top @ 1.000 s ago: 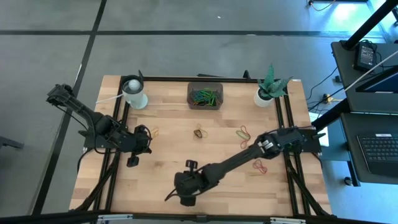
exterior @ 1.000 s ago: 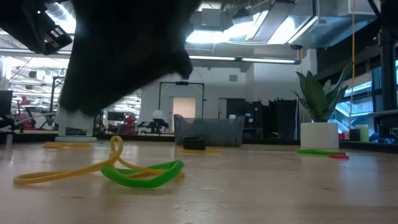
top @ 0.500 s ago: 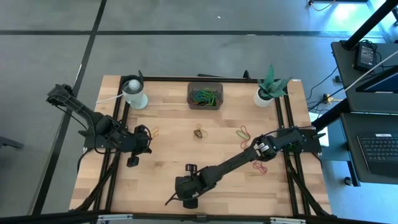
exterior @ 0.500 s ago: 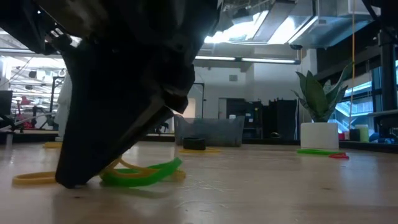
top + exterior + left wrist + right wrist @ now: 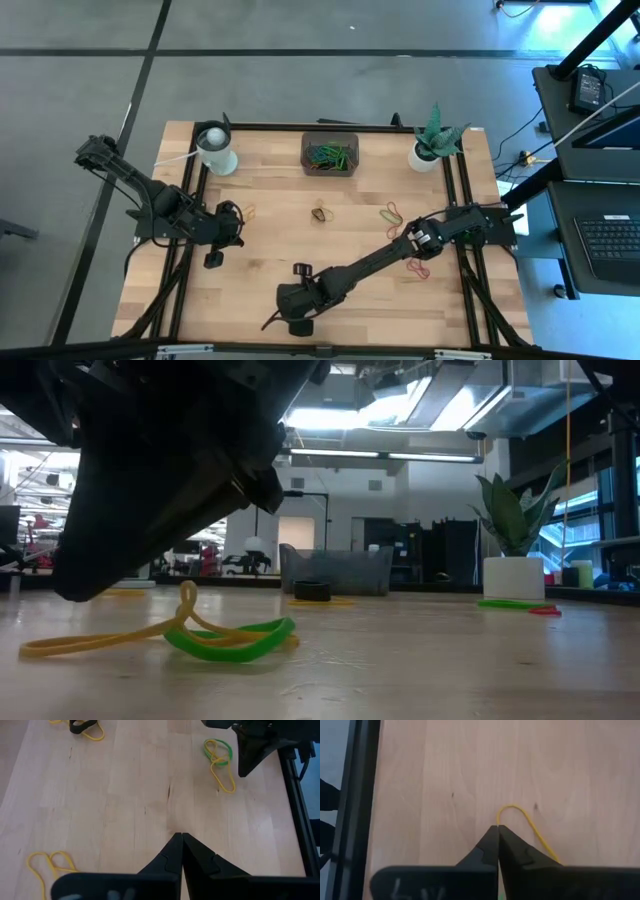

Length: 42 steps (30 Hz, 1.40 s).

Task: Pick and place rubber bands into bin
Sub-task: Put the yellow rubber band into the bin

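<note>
A yellow rubber band [image 5: 100, 640] and a green one [image 5: 232, 640] lie tangled on the wood near the table's front edge; the left wrist view shows them too [image 5: 219, 755]. My right gripper [image 5: 498, 827] is shut over them [image 5: 62, 588], its tips at the yellow band's curved end [image 5: 514, 809]. The bin [image 5: 330, 153] stands at the far middle with several bands inside. My left gripper [image 5: 178, 836] waits shut above the table's left side [image 5: 213, 258]. My right gripper slants down from the far right, its shut fingertips meeting the yellow band's curved end [image 5: 503, 815] in the right wrist view. In the low view that band lies flat on the table below the fingers. Whether the fingers touch it I cannot tell.
Loose bands [image 5: 247, 212] lie mid-table [image 5: 322, 213], right of centre [image 5: 392, 212], under the right arm [image 5: 418, 266] and by the left gripper. A white cup [image 5: 215, 150] and a potted plant [image 5: 432, 145] stand at the far corners. Black rails run along both sides.
My right gripper came down to the table beside the yellow band, then shifted a little toward the table's left edge; in the low view its tip now shows higher. The yellow and green bands lie as they did a second ago.
</note>
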### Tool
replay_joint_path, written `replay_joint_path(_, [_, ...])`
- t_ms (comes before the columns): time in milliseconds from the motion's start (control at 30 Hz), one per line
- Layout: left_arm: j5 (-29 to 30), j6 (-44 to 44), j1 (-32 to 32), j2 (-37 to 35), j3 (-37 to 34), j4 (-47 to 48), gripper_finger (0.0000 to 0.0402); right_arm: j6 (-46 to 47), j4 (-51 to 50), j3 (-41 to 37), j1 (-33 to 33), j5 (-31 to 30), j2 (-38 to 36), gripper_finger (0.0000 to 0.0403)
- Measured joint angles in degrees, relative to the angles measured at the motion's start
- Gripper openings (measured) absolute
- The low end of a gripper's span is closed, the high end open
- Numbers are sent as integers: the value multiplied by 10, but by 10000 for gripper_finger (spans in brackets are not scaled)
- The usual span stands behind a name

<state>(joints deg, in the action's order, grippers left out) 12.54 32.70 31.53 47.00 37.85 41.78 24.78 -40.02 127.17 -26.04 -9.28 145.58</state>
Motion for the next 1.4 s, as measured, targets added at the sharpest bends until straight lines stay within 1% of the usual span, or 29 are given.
replay_joint_path(167, [0, 0, 0, 0, 0, 0, 2, -6, -1, 1, 0, -1, 0, 25])
replay_joint_path(467, [0, 1, 0, 0, 0, 0, 2, -28, 7, -33, 0, -2, -2, 97])
replay_joint_path(600, [0, 1, 0, 0, 0, 0, 4, -26, 8, -51, -1, -3, -4, 109])
replay_joint_path(700, [0, 1, 0, 0, 0, 0, 2, -16, 10, -61, 0, -1, -7, 91])
replay_joint_path(767, [0, 1, 0, 0, 0, 0, 2, 3, 9, -62, 0, -2, -7, 63])
replay_joint_path(833, [0, 1, 0, 0, 0, 0, 3, 21, 6, -62, 1, -2, -7, 27])
replay_joint_path(900, [1, 1, 0, 0, 0, 0, 4, 34, 0, -56, 1, -1, -6, 9])
replay_joint_path(1100, [3, 0, 0, 0, 0, 0, 3, 42, -22, -1, 0, -14, 1, 4])
replay_joint_path(1200, [3, 0, 0, 0, 0, 0, 3, 66, -52, 49, -2, -45, -1, 3])
replay_joint_path(1267, [3, 0, 0, 0, 0, 0, 2, 78, -97, 77, -5, -74, -1, 2])
replay_joint_path(1333, [3, 0, 0, 0, 0, 0, 2, 92, -111, 67, -7, -102, -15, 2])
replay_joint_path(1400, [3, 0, 0, 0, 0, 0, 4, 108, -147, 66, -8, -119, -27, 2])
